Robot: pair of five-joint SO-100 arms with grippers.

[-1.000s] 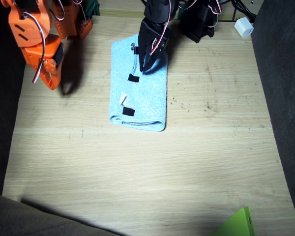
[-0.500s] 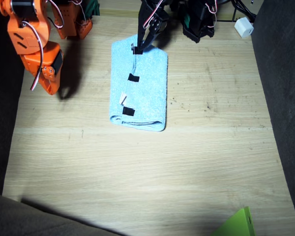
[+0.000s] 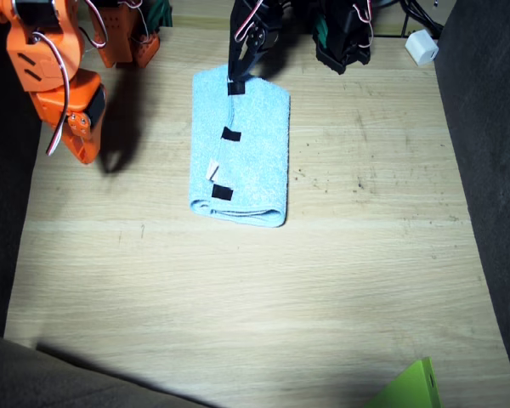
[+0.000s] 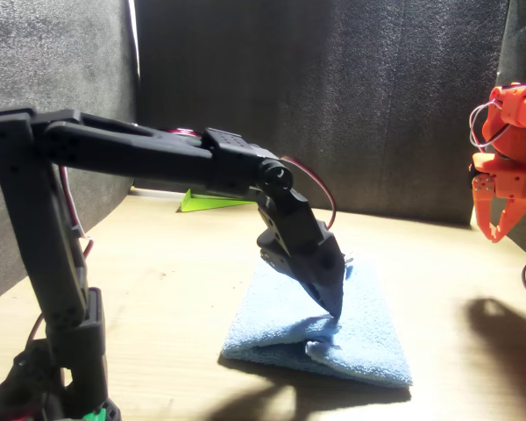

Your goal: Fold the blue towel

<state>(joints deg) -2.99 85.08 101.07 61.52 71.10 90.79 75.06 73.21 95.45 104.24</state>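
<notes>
Wooden bench (image 3: 238, 280), dark walls. Left tool (image 3: 235, 78) clenched, withdrawn to the blue towel (image 3: 255, 161) top edge; right tool (image 4: 494, 230) released.

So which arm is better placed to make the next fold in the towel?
Left, probably. Its black claw sits at the far edge of the light blue folded terry towel, tips apparently closed. The right arm's orange claw hangs off to the side, clear of the cloth.
</notes>
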